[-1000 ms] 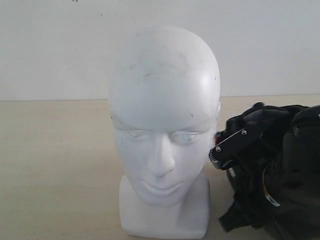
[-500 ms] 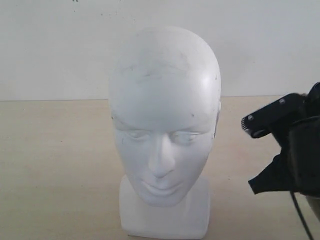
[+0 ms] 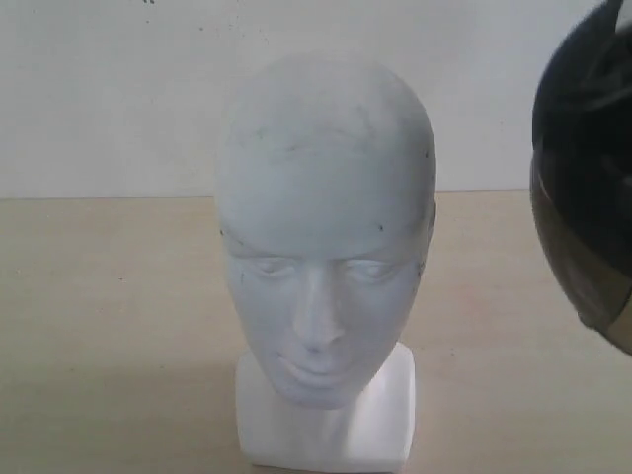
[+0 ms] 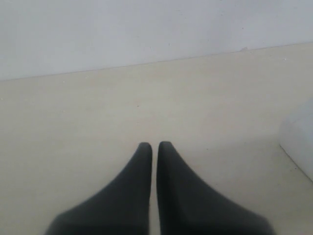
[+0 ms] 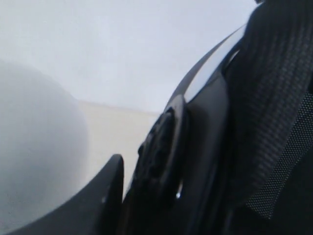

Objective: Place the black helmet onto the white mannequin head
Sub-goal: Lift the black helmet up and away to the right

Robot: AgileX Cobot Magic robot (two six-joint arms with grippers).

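- Exterior view: the white mannequin head (image 3: 324, 227) stands upright in the middle of the surface (image 3: 109, 326), facing the camera. The black helmet (image 3: 583, 148) hangs in the air to its right, apart from it, with the tinted visor (image 3: 583, 267) lowest.
- Left wrist view: the left end effector (image 4: 154, 147) is clenched and empty over the surface, near the neck base (image 4: 298, 142).
- Right wrist view: the right end effector (image 5: 142, 191) grasps the helmet's rim, with the head blurred beside it.

**Ext. cam:** frontal, approx. face height, close to white mannequin head (image 3: 326, 247); wall (image 3: 99, 99) behind.
**L wrist cam:** looks out past fingers (image 4: 139, 166) of left gripper (image 4: 153, 146), over table (image 4: 73, 122) to wall; white block corner (image 4: 298, 142) beyond tips, off to one side.
**R wrist cam:** v. close to black helmet (image 5: 220, 147), beside one finger (image 5: 110, 196). Blurred head beyond it is shared w/ ext.
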